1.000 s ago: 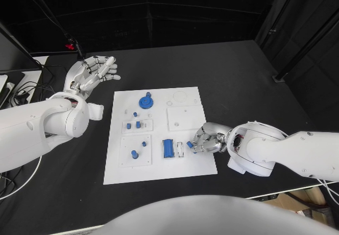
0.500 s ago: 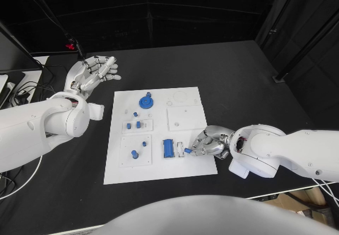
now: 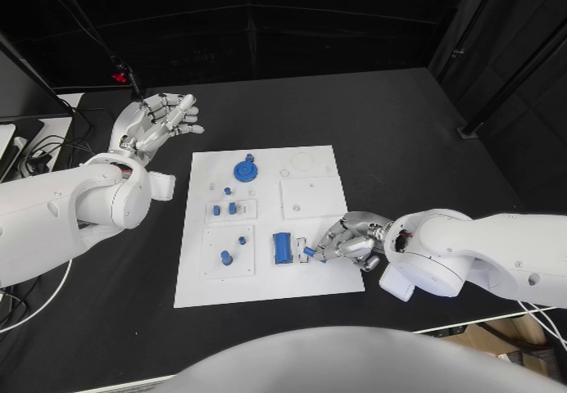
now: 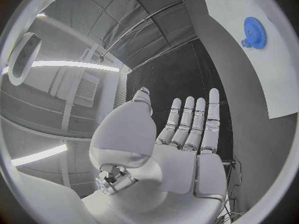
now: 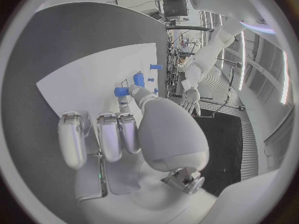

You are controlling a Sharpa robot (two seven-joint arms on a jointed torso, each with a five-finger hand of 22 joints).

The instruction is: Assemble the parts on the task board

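Our right hand [image 3: 345, 240] pinches a small blue peg [image 3: 307, 250] over the task board [image 3: 319, 282], likely to seat it; our left hand [image 3: 156, 121] waits, fingers spread, holding nothing.

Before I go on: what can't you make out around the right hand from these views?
- Head view: whether the right hand grips the small blue part at its fingertips; too small.
- Right wrist view: the board beneath the palm, hidden by the hand.
- Head view: which slot lies beneath that part.
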